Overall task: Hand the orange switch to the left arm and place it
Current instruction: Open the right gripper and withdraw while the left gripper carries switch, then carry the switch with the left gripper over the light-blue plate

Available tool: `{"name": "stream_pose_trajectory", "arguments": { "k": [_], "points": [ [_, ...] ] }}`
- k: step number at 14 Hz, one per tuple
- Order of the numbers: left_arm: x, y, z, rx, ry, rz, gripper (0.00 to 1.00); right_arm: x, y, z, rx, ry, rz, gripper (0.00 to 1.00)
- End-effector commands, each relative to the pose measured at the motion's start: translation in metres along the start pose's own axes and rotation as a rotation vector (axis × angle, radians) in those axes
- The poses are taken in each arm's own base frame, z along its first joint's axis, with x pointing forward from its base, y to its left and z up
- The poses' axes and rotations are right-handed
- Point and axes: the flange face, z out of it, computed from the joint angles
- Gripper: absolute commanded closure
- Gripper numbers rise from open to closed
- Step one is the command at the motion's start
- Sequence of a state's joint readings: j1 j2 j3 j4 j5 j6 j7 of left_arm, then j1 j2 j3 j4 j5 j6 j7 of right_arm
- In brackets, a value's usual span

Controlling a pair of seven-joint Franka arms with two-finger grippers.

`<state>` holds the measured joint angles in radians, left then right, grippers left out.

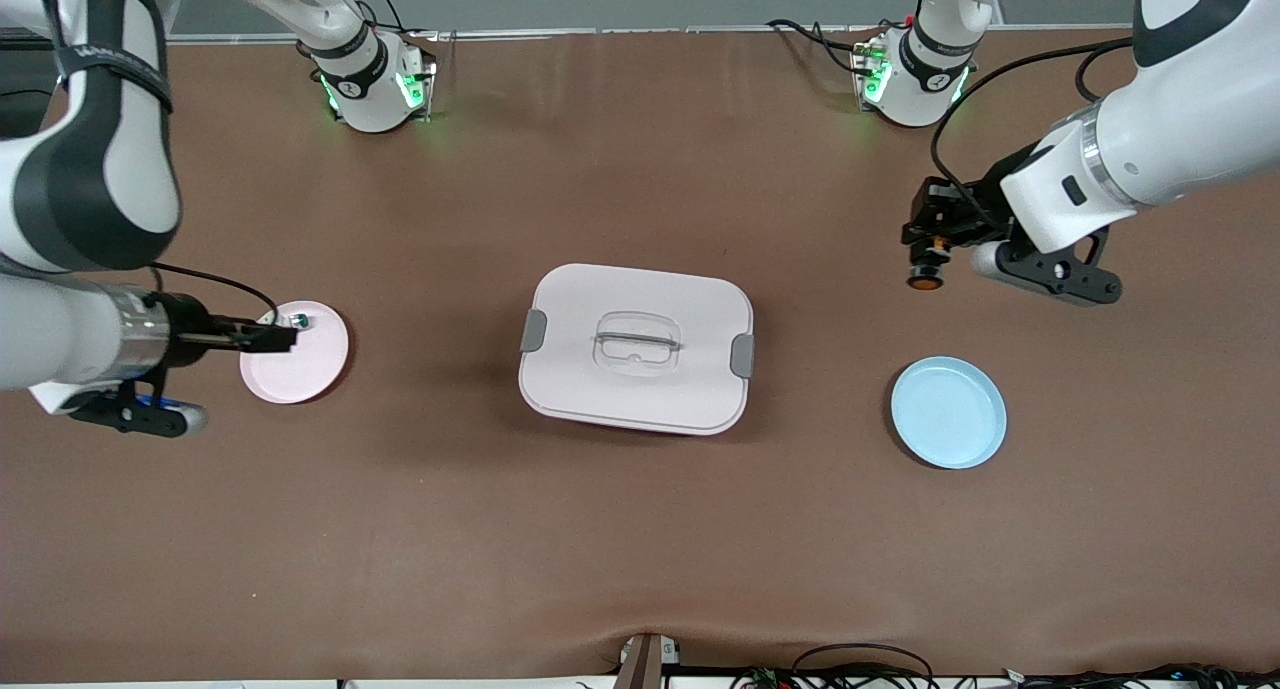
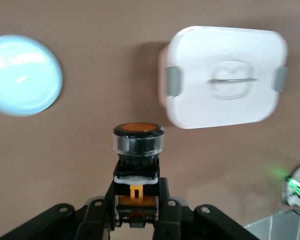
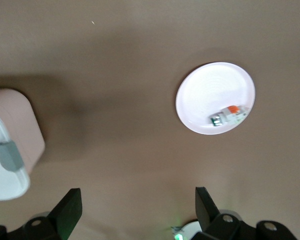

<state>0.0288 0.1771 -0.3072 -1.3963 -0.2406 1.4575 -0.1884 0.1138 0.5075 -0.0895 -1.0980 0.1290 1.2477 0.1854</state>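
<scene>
The orange switch (image 1: 927, 272) (image 2: 138, 145), a black blocky button with an orange cap, hangs in the air. My left gripper (image 1: 932, 249) (image 2: 137, 202) is shut on its body, over bare table toward the left arm's end. The white box (image 1: 636, 347) (image 2: 222, 75) (image 3: 5, 150) stands in the middle of the table, well apart from both grippers. My right gripper (image 1: 285, 337) (image 3: 137, 205) is open and holds nothing, its fingers (image 3: 70, 210) wide apart, over the edge of a pink plate (image 1: 300, 374).
A small white-and-green component (image 1: 299, 320) (image 3: 229, 115) lies on the pink plate (image 3: 205, 85). A light blue plate (image 1: 948, 412) (image 2: 20, 75) sits toward the left arm's end, nearer the front camera than the box's middle. Cables run along the table's front edge.
</scene>
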Motion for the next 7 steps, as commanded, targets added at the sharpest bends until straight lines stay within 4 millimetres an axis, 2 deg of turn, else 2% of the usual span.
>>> {"name": "stream_pose_trajectory", "arguments": {
  "k": [1, 3, 5, 7],
  "points": [
    [-0.005, -0.022, -0.012, 0.054, -0.015, -0.181, 1.00, -0.012, 0.018, -0.009, -0.044, -0.020, -0.076, 0.00],
    [-0.005, -0.032, -0.015, 0.165, 0.028, -0.344, 1.00, -0.019, 0.019, -0.017, -0.042, -0.014, -0.082, 0.00],
    [-0.002, -0.038, -0.014, 0.188, 0.061, -0.641, 1.00, -0.023, 0.018, -0.021, -0.041, -0.005, -0.085, 0.00],
    [0.005, -0.050, -0.009, 0.196, 0.084, -0.849, 1.00, -0.022, 0.021, -0.021, -0.040, -0.005, -0.082, 0.00]
  ]
}}
